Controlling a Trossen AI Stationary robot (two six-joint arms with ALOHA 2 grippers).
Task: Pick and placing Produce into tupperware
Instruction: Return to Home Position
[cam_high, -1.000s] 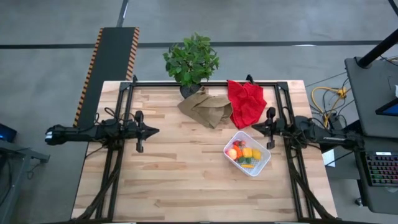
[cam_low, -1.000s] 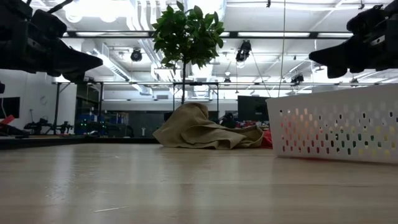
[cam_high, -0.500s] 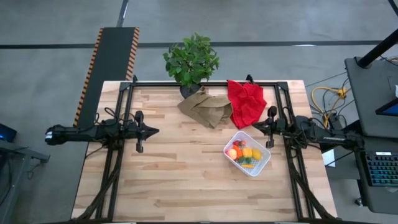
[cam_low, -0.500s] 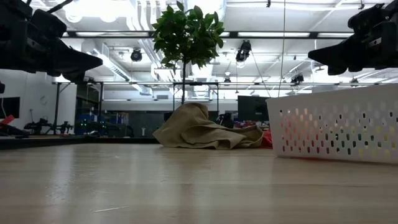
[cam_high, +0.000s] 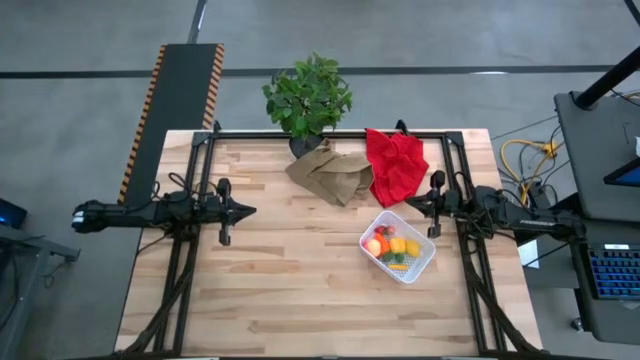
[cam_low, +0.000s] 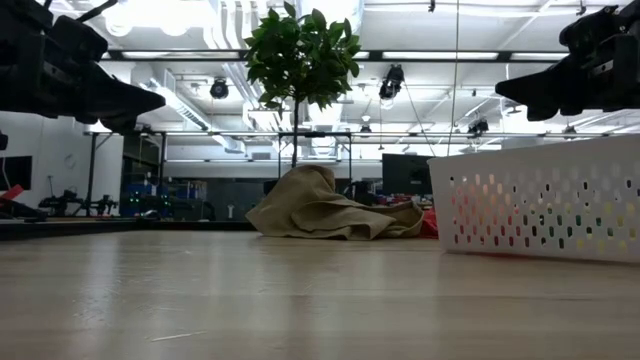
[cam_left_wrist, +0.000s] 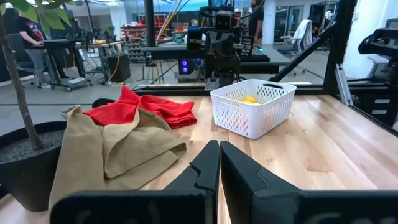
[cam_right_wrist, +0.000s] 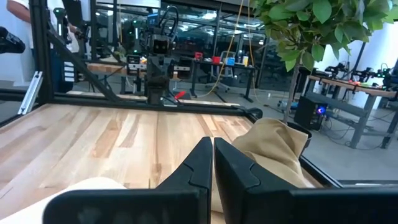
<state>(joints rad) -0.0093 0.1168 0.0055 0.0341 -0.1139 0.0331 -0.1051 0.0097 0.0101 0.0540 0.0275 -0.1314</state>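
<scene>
The white tupperware (cam_high: 398, 246) stands on the table's right half, its perforated wall (cam_low: 545, 205) showing in the low view. Inside it lies the produce (cam_high: 391, 245): yellow, pink-orange, red and green pieces; a yellow piece (cam_left_wrist: 249, 99) shows over the rim in the left wrist view. My left gripper (cam_high: 250, 211) hovers shut at the table's left side, above the wood, pointing level toward the right. My right gripper (cam_high: 410, 205) hovers shut at the right side, just beyond the tupperware's far right corner, pointing level toward the left. Neither holds anything.
A crumpled brown cloth and a red cloth (cam_high: 396, 163) lie at the table's far middle, with a potted plant (cam_high: 307, 95) behind them at the far edge. A black frame (cam_high: 330, 133) runs along the far edge.
</scene>
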